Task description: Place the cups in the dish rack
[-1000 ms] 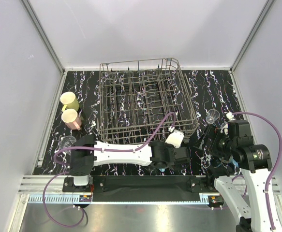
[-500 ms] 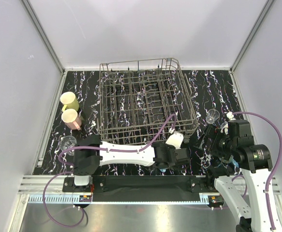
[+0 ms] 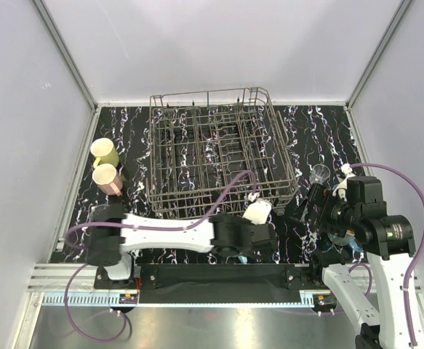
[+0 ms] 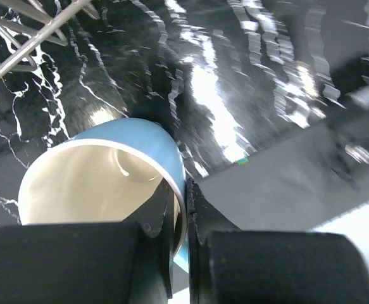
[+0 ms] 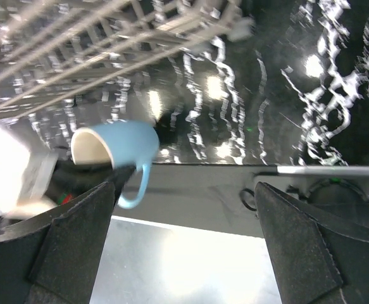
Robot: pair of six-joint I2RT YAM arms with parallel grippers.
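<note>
My left gripper (image 3: 259, 238) is shut on the rim of a light blue mug (image 4: 133, 142) with a cream inside. It holds the mug near the table's front edge, in front of the dish rack (image 3: 219, 149). In the left wrist view one finger is inside the rim and one outside (image 4: 183, 190). The right wrist view shows the mug (image 5: 124, 144) tilted on its side, handle down. My right gripper (image 3: 308, 207) is open and empty (image 5: 184, 221), right of the mug. A yellow mug (image 3: 104, 151) and a pink mug (image 3: 106, 178) stand left of the rack.
A small clear glass (image 3: 319, 173) stands right of the rack, close to my right wrist. Another clear glass (image 3: 100, 212) sits at the left, partly behind my left arm. The rack's wire front (image 5: 108, 57) is close ahead of both grippers. White walls enclose the table.
My left gripper has shifted a little toward the near edge and closed on the light blue mug. My right wrist has shifted slightly.
</note>
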